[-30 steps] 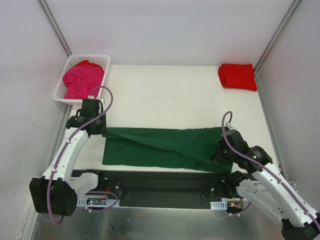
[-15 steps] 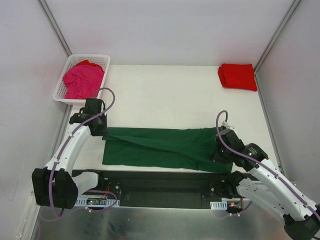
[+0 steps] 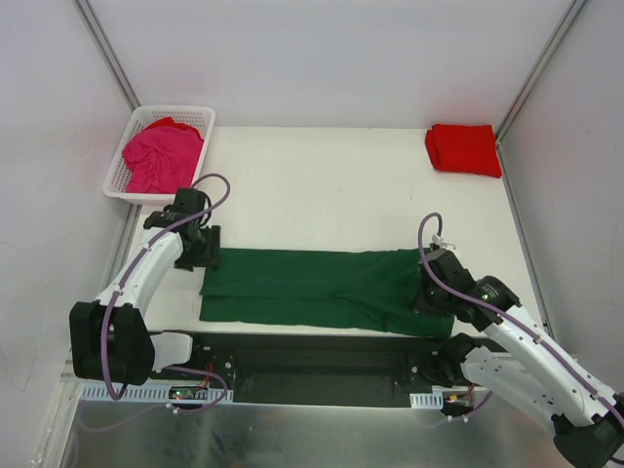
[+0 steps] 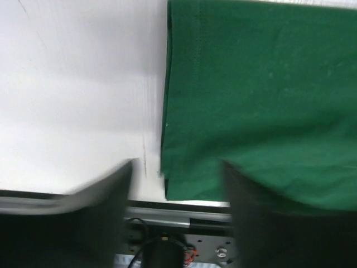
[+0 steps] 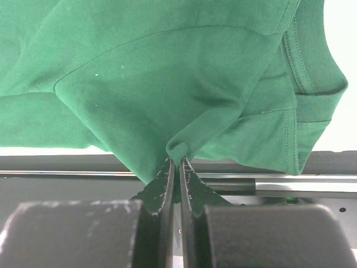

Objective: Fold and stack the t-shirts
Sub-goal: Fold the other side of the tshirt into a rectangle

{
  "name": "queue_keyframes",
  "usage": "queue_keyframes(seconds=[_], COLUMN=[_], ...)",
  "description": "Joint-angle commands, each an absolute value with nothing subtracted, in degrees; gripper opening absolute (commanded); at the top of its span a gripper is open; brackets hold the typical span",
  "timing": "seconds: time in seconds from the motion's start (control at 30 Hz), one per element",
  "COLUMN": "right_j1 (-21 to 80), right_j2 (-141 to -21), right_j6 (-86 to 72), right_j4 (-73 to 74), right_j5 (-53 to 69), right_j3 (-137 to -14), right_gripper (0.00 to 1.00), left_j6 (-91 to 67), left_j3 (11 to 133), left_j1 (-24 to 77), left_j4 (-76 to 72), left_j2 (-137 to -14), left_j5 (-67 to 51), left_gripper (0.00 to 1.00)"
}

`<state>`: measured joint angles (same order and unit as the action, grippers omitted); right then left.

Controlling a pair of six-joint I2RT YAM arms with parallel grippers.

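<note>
Green t-shirt (image 3: 312,288) lies in a long flat band from above, left gripper (image 3: 202,255) at one end, right gripper (image 3: 430,292) at the other. Left wrist: jaws apart, empty, over its edge. Right wrist: jaws pinching its fold.

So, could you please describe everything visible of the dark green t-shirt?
The dark green t-shirt looks like soft cotton, folded into a long band lying flat across the near part of the white table, ribbed collar at its right end, stitched hem at its left. The right gripper is shut on a pinch of fabric near the collar; the left gripper hangs open over the left edge, not gripping it.
</note>
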<state>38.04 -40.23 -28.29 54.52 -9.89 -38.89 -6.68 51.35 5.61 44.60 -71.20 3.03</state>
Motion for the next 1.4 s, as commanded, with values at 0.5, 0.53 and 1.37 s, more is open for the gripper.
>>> queue_keyframes(seconds=[0.5,0.53,1.37], right_j1=[38.9,39.1,40.2], right_j2=[-41.0,-41.0,-42.4], right_j6=[-28.8,-28.9,-30.5], right_j4=[55.2,55.4,52.9], right_j5=[-14.0,-14.1,-14.1], right_j3=[-41.7,-41.7,-41.0], right_gripper=[0.02,0.01,0.01], left_j6=[-9.7,-10.5,-27.6], left_j3=[58.9,58.5,39.8], left_j1=[7.5,7.6,72.3], left_j4=[37.4,35.8,-5.4], left_j2=[-63.6,-62.8,-69.7], left_j5=[-11.3,-15.9,14.3], left_gripper=[0.99,0.99,0.99])
